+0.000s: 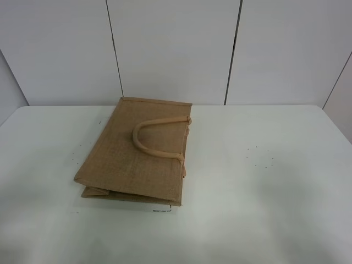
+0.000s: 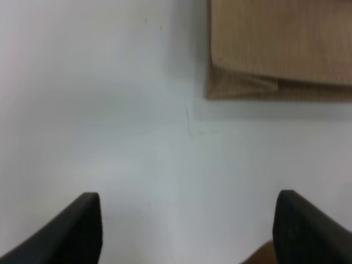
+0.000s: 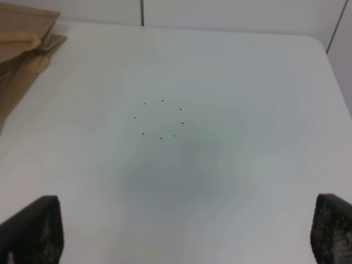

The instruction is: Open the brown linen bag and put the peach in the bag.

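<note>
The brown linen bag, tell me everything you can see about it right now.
The brown linen bag is a flat rectangular tote of coarse tan weave, lying folded and closed on the white table, left of centre in the high view. A lighter rolled loop handle curves across its upper face. The folded gusset shows at its near edge. Nothing rests on it; neither gripper touches it.

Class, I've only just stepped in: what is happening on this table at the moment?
Nothing is being handled yet. A brown linen bag lies flat and folded on the white table, its handles resting on top. The left tool and the right tool are both wide open and hold nothing; each is over bare tabletop, apart from the bag. Part of what looks like the peach shows at the bottom edge of the left wrist view.
</note>
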`<state>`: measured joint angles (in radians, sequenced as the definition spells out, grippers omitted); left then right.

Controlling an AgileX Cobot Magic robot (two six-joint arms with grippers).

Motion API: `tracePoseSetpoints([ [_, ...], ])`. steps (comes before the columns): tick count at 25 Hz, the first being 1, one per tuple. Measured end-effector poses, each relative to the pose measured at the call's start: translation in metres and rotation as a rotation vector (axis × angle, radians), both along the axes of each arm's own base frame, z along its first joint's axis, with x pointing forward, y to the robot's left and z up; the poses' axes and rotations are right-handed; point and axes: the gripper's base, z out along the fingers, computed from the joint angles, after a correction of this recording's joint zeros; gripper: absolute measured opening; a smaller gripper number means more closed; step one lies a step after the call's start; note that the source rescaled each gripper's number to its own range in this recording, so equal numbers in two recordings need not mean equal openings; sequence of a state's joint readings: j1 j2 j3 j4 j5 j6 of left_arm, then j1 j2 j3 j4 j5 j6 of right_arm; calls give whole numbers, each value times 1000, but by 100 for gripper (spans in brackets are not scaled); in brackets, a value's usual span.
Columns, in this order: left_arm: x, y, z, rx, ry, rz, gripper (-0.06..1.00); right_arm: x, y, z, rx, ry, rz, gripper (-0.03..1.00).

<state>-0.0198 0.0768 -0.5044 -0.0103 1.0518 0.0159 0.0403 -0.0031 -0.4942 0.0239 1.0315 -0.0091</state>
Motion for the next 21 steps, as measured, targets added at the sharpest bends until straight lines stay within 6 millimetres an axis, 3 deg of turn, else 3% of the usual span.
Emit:
tracePoseSetpoints([
  [5, -12, 0, -1, -2, -79, 0, 95, 0, 0, 0, 0, 0, 0, 100],
  [21, -11, 0, -2, 0, -75, 1, 95, 0, 0, 0, 0, -1, 0, 100],
])
